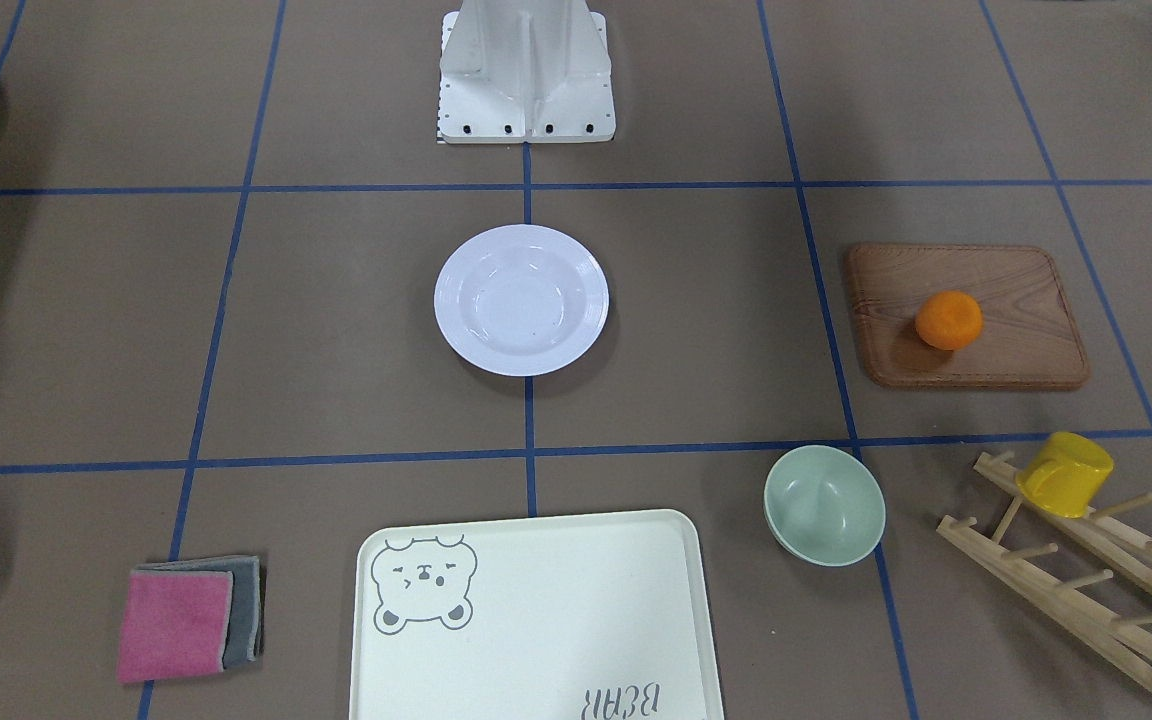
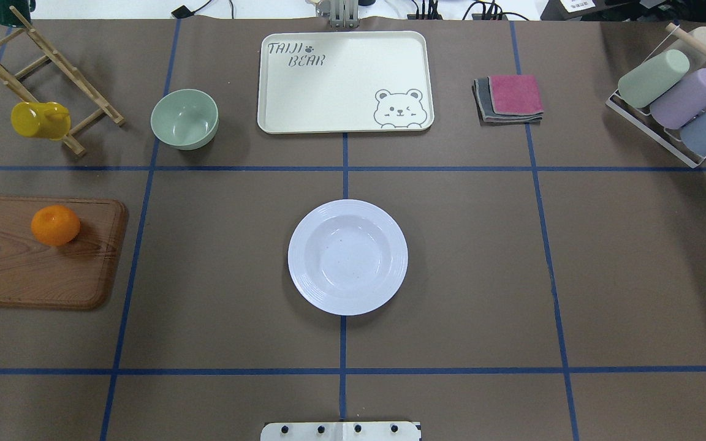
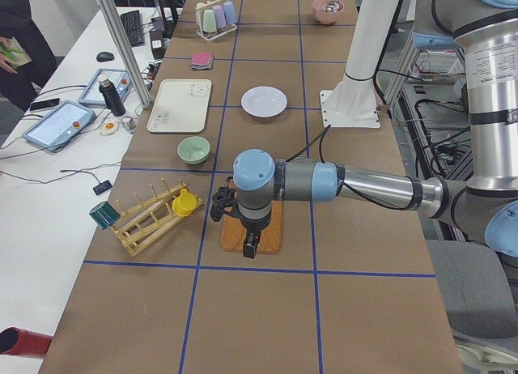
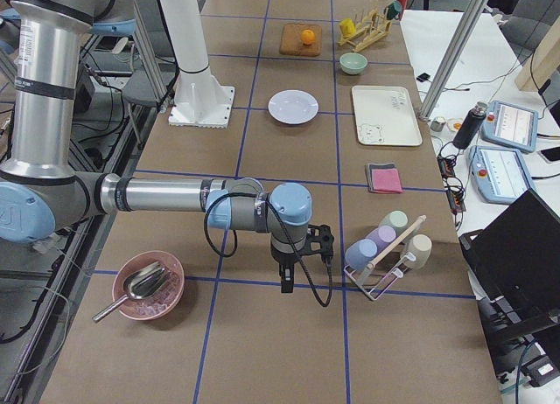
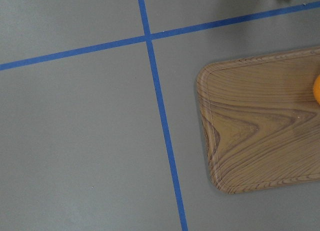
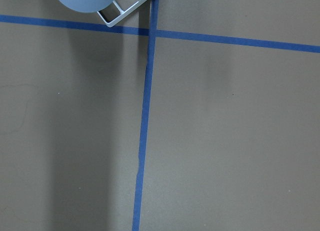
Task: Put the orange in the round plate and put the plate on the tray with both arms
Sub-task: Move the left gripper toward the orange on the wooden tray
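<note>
Both left end effector [image 3: 249, 248] and right end effector [image 4: 285, 283] hang above the bench – spread or pressed together, cannot tell.
Small bright orange [image 2: 55, 225] sits on brown wooden board [image 2: 22, 275] – apart from glossy white round plate [image 2: 296, 257] and cream rectangular tray [image 2: 328, 92].

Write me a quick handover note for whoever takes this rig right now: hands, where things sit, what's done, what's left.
Left hand: above the wooden board; open or shut, cannot tell.
Right hand: near the cup rack; same doubt.
Orange on the board, plate empty mid-table, tray empty beyond it.
Done: nothing.
Left: orange into plate, then plate onto tray with both hands.
</note>
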Controlling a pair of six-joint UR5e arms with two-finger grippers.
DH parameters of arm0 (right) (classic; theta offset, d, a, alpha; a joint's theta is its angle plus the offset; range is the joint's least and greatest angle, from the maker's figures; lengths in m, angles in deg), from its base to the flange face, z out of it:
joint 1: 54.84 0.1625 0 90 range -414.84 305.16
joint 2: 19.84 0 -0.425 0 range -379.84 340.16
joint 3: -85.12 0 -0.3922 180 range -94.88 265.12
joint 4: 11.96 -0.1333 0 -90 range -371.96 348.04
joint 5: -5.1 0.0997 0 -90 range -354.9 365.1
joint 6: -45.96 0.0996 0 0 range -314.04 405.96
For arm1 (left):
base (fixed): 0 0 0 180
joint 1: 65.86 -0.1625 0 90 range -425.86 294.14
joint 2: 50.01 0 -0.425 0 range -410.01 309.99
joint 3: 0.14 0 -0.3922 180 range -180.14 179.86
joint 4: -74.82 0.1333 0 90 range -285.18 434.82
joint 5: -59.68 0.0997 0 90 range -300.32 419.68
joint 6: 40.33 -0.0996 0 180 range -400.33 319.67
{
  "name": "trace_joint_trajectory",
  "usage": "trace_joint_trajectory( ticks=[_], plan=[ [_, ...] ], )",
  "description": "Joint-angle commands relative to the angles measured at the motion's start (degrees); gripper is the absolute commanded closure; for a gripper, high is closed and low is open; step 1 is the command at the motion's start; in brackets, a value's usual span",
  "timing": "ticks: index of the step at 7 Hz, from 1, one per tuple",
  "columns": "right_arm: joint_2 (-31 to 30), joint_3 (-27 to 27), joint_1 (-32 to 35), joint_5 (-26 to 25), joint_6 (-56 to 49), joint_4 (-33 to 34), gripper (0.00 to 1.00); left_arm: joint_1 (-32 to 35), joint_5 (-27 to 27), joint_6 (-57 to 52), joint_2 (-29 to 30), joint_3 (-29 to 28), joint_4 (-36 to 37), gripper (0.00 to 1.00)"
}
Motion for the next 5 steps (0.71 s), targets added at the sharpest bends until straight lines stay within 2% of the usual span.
trace_joint_trajectory(
  ticks=[1,2,3,4,5],
  plan=[
    [0.05,0.98,0.05,0.19,-0.06,-0.04,0.00,-0.07,0.44,0.04,-1.40,4.25,0.06,0.01],
    [0.40,0.65,-0.12,0.02,0.29,-0.30,0.00,-0.07,0.44,0.22,-1.24,4.20,-0.46,0.01],
    [0.93,1.25,-0.12,0.28,0.82,-3.35,0.00,-0.15,0.09,0.39,-0.28,5.07,-1.25,0.01],
    [1.63,0.82,-0.12,0.45,0.91,-9.38,0.00,-0.15,0.26,0.31,2.17,4.64,-4.65,0.01],
    [1.98,0.47,-0.12,3.24,1.08,-14.14,0.00,-0.15,-0.87,0.13,6.11,1.33,-8.43,0.01]
  ],
)
